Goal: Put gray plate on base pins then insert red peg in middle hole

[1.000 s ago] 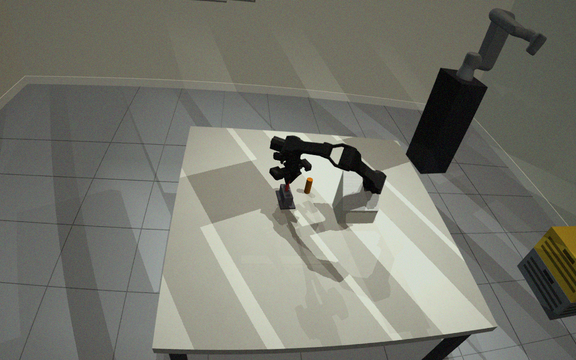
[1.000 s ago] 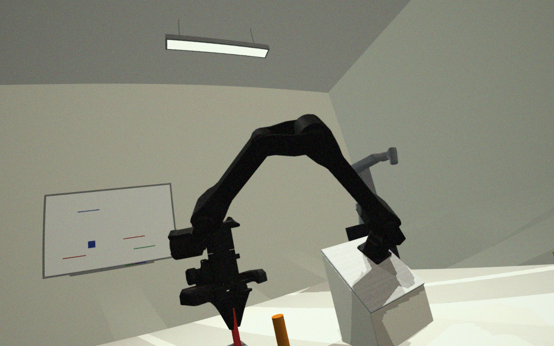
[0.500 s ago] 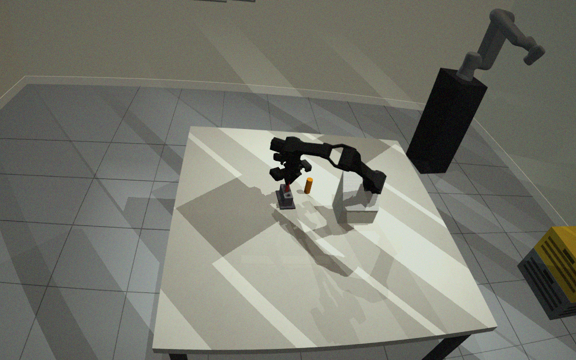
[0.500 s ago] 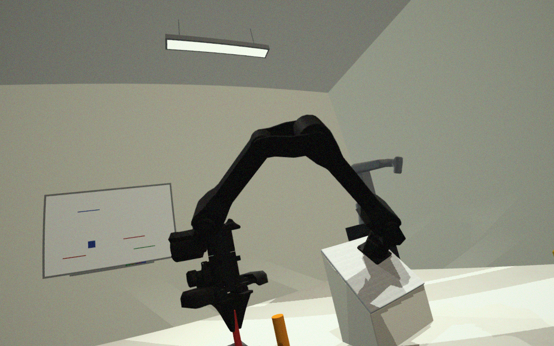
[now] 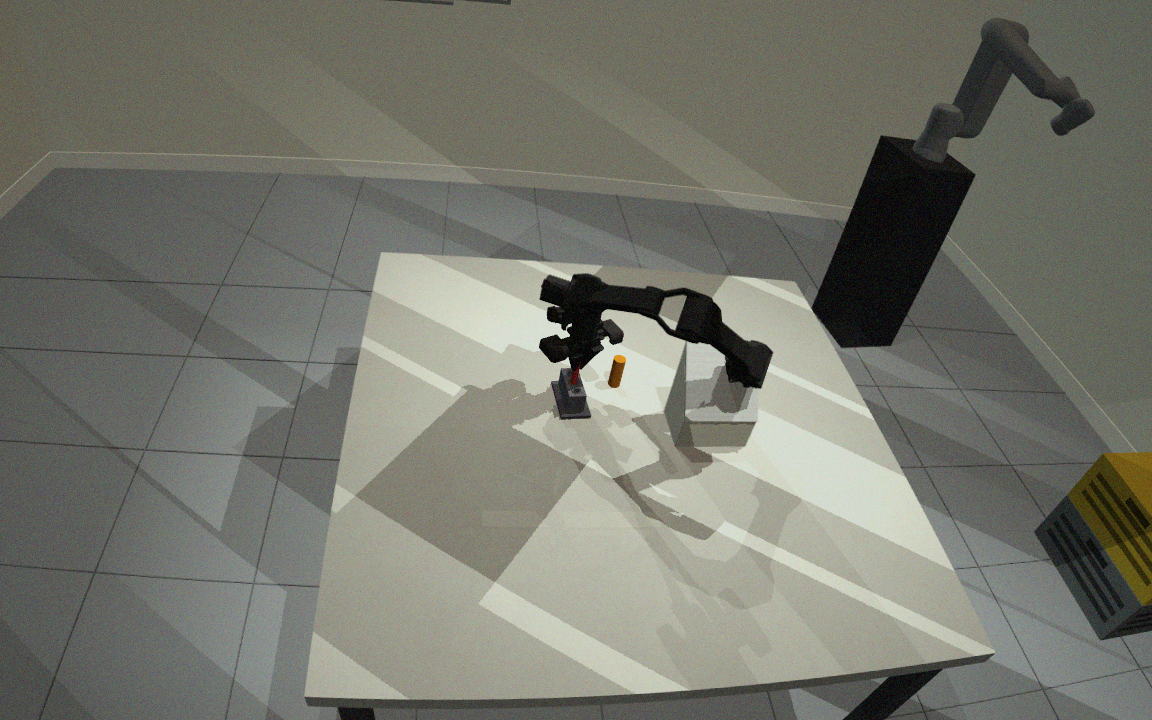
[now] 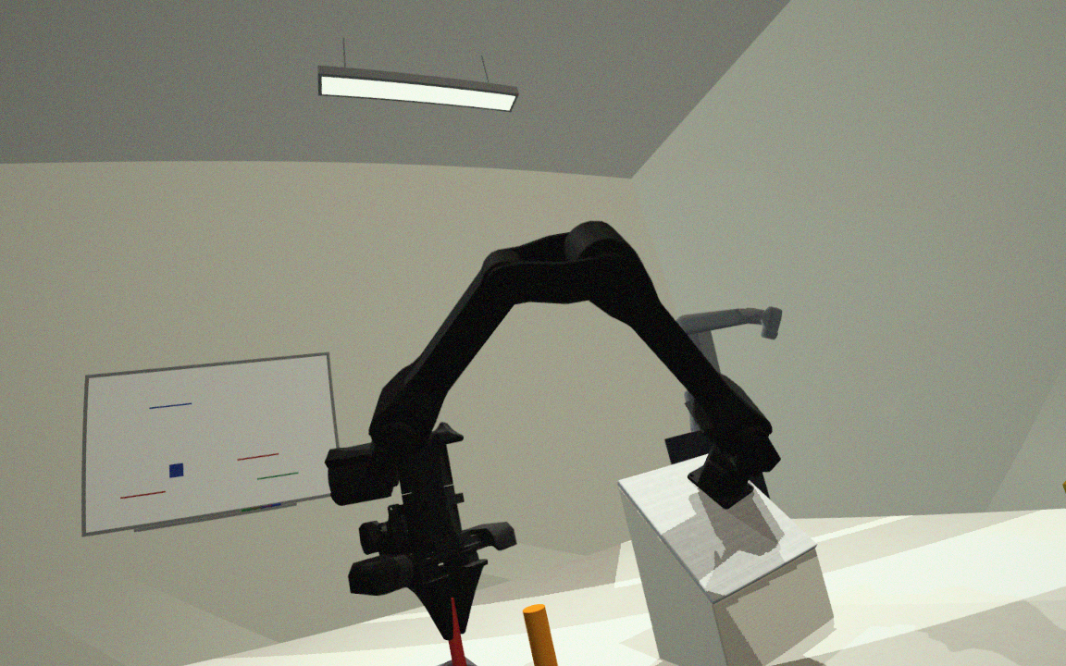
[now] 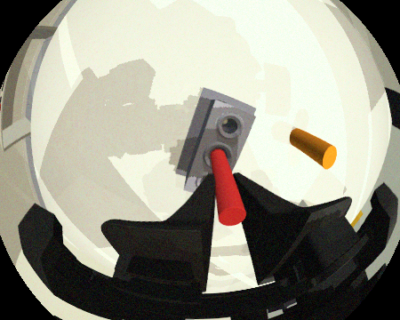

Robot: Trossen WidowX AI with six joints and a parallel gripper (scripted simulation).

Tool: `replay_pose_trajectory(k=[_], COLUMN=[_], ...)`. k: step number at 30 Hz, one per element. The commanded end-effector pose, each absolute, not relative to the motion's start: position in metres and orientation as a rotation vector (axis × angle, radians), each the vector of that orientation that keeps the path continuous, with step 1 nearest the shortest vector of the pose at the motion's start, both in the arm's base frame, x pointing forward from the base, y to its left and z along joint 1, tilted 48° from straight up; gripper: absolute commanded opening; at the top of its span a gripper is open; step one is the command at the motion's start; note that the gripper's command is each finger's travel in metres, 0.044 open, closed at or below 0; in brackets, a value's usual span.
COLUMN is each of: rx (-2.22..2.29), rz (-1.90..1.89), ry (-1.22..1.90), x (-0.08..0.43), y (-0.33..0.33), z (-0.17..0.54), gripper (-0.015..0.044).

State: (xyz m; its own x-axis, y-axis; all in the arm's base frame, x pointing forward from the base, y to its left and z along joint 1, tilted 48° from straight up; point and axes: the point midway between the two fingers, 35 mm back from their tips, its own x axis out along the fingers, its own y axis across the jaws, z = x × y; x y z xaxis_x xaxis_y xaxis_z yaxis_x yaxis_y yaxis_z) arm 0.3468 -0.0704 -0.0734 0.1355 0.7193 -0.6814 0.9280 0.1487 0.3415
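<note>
The gray plate [image 5: 577,392] [image 7: 238,144] lies flat on the darker gray base [image 5: 558,394] [image 7: 196,133]; it shows raised round holes in a row. My gripper [image 5: 576,361] [image 6: 450,634] [image 7: 223,179] is shut on the red peg [image 5: 575,375] [image 6: 457,649] [image 7: 228,191], above the plate. The peg's lower end is at the middle hole, and in the wrist view it appears to sit in its mouth. Much of the peg still stands above the plate. One end hole is in plain view; the other is mostly hidden behind my left finger. How deep the peg sits is hidden.
An orange cylinder [image 5: 617,372] [image 6: 540,637] [image 7: 312,148] stands upright on the table beside the base, toward the arm's mount. The arm is mounted on a pale sloped block [image 5: 714,433] [image 6: 761,612] at the right.
</note>
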Motion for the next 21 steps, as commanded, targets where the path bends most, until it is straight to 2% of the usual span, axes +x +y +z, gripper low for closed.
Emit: replay_pose_trajectory(k=[1, 12, 18, 21], rx=[1.620, 1.617, 1.617, 1.617], rz=[-0.332, -0.331, -0.331, -0.331], ry=[1.631, 1.630, 1.630, 1.630], x=[0.3472, 0.3471, 0.3471, 0.3471], y=[-0.0696, -0.0701, -0.0701, -0.0701], z=[-0.0740, -0.0736, -0.0736, -0.0736], gripper=[0.0000, 0.0000, 0.0150, 0.0150])
